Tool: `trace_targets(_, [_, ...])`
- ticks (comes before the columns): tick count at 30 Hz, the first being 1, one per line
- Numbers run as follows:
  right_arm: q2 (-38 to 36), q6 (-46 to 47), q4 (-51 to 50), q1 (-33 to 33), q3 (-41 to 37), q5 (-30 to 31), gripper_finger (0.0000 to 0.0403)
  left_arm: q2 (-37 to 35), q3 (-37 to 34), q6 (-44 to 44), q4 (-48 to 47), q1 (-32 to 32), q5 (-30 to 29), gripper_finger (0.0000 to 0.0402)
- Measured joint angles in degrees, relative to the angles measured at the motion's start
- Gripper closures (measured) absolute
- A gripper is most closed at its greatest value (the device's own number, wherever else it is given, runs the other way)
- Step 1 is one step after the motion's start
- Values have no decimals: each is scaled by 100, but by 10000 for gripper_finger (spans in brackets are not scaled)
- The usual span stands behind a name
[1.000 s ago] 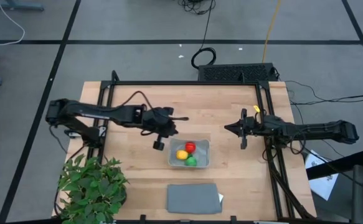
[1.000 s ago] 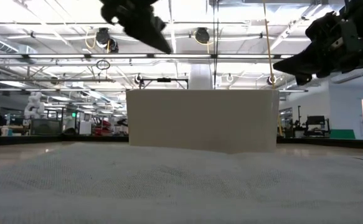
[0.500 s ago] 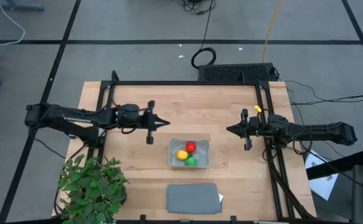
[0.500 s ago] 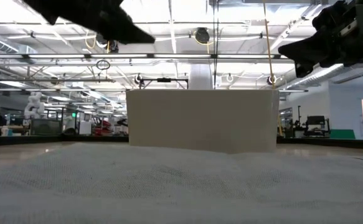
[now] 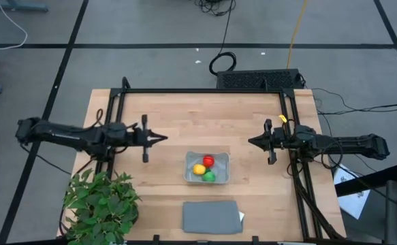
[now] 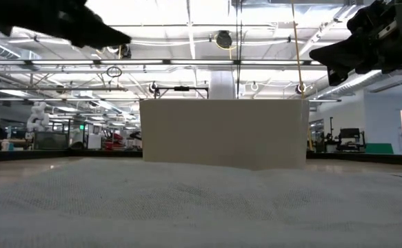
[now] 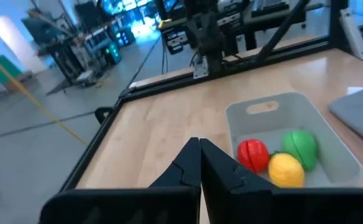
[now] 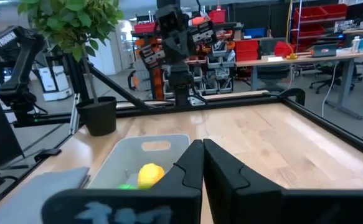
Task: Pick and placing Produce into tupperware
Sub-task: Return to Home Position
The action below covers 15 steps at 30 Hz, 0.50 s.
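The translucent grey-blue tupperware [image 5: 207, 167] sits on the wooden table near its middle. Inside it lie the round red piece [image 5: 208, 160], the yellow piece [image 5: 199, 169] and the round green piece [image 5: 210, 176]; the left wrist view shows them too: red [image 7: 253, 154], yellow [image 7: 286, 169], green [image 7: 301, 145]. My left gripper [image 5: 163, 137] hovers shut, left of the tray and above the table. My right gripper [image 5: 250, 141] hovers shut to the tray's right, pointing at it.
A flat dark grey slab [image 5: 212, 216] lies near the table's near edge. A leafy green plant [image 5: 101, 204] stands at the near left corner. A black frame rail [image 5: 205, 90] runs round the table. Bare wood lies between the grippers and the tray.
My left arm has drawn back from above the tray toward the table's left edge, its gripper turning level and staying shut. The right arm has barely moved. The three pieces have stayed in the tray.
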Motion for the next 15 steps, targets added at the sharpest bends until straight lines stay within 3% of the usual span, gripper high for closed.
trace_targets(4, [4, -42, -7, 0, 0, 3, 403, -608, -518, 34, 74, 33, 89, 402])
trace_targets(11, [7, -44, -25, 0, 0, 7, 403, -1481, -1291, -388, 657, 330, 1271, 402])
trace_targets(15, [-11, -50, 58, 0, 0, 13, 403, -1729, -1505, -721, 556, 390, 1541, 402])
